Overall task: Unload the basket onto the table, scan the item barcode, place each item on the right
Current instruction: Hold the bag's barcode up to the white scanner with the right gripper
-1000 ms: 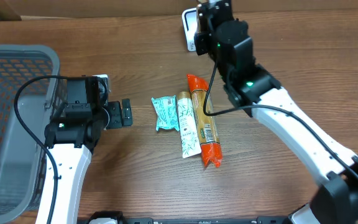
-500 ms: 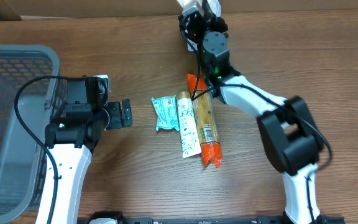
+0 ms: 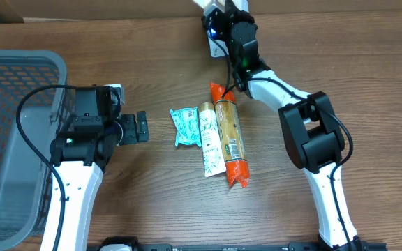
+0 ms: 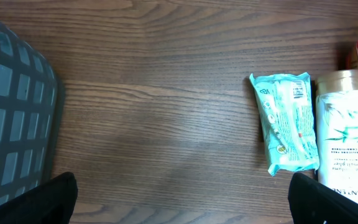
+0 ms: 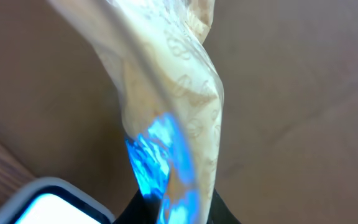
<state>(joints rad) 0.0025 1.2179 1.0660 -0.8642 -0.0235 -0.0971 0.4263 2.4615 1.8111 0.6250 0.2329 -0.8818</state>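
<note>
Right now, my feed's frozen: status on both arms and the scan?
Left jaws open, empty, near grey mesh basket. Right jaws shut on crinkly cream wrapper, blue light on it, by white-rimmed scanner. Nothing seen in the way.

Two arms, one outstretched.
Left gripper (image 3: 137,127) gaped wide; right gripper (image 3: 220,15) sat pinched shut at the table's (image 3: 152,202) far edge.

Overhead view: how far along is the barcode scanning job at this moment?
Done: the right pincer is shut on a cream wrapper, lifted off the table. In hand: it holds the wrapper above the scanner, with blue light falling on it. Left: the teal packet, Pantene tube and orange packet lie on the table. The left pincer hangs open beside the basket.
</note>
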